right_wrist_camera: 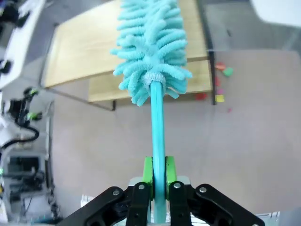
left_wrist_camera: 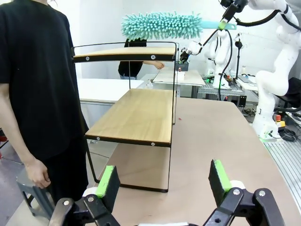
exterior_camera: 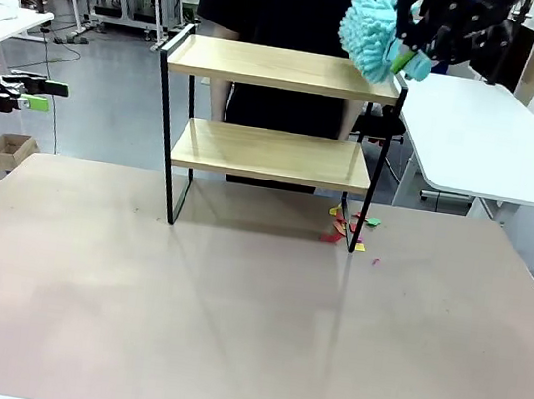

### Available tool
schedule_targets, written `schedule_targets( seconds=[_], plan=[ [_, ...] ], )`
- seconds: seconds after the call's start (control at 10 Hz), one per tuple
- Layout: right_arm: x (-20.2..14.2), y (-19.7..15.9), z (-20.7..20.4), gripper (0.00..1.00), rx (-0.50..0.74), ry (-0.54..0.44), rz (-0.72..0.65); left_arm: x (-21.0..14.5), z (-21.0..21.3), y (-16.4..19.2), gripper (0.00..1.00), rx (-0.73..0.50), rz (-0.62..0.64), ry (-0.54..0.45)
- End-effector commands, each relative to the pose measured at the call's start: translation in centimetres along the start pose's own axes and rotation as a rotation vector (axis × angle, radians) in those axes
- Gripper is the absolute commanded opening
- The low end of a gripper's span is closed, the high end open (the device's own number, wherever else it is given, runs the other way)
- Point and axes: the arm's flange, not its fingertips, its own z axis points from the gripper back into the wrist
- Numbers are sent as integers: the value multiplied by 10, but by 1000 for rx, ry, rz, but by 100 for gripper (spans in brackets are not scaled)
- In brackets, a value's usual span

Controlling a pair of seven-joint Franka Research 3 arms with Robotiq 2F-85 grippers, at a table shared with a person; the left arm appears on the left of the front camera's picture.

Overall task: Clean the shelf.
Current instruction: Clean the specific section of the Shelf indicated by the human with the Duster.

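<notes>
The shelf [exterior_camera: 282, 69] stands at the back edge of the table, two light wooden boards in a thin black frame; it appears side-on in the left wrist view [left_wrist_camera: 136, 115] and from above in the right wrist view [right_wrist_camera: 84, 47]. My right gripper [exterior_camera: 407, 56] [right_wrist_camera: 157, 170] is shut on the turquoise handle of a fluffy duster [exterior_camera: 371, 31] [right_wrist_camera: 150, 47] [left_wrist_camera: 162, 26], whose head hovers just above the top board's right end. My left gripper [exterior_camera: 42, 96] [left_wrist_camera: 163, 181] is open and holds nothing, far left and well away from the shelf.
Small coloured paper scraps [exterior_camera: 347, 228] [right_wrist_camera: 221, 70] lie on the table by the shelf's right front leg. A person in black [left_wrist_camera: 37, 84] stands behind the shelf. A white table [exterior_camera: 482, 139] stands at the back right.
</notes>
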Motion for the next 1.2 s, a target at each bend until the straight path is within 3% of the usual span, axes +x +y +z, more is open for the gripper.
schedule_targets(
  seconds=[0.0,0.3,0.4,0.8,1.0,1.1],
  plan=[
    [-8,-24,6,13,232,97,178,3,0,-3,100,2,-4,-3],
    [-14,-34,17,13,436,235,423,3,0,-3,100,2,-4,-3],
    [-20,-37,19,13,428,265,505,3,0,-3,100,2,-4,-3],
    [-59,-77,9,13,216,455,806,3,0,-3,100,2,-4,-3],
    [-79,-113,-6,13,126,578,891,3,0,-3,100,2,-4,-3],
    [-85,-132,-18,13,138,607,880,3,0,-3,100,2,-4,-3]
  ],
)
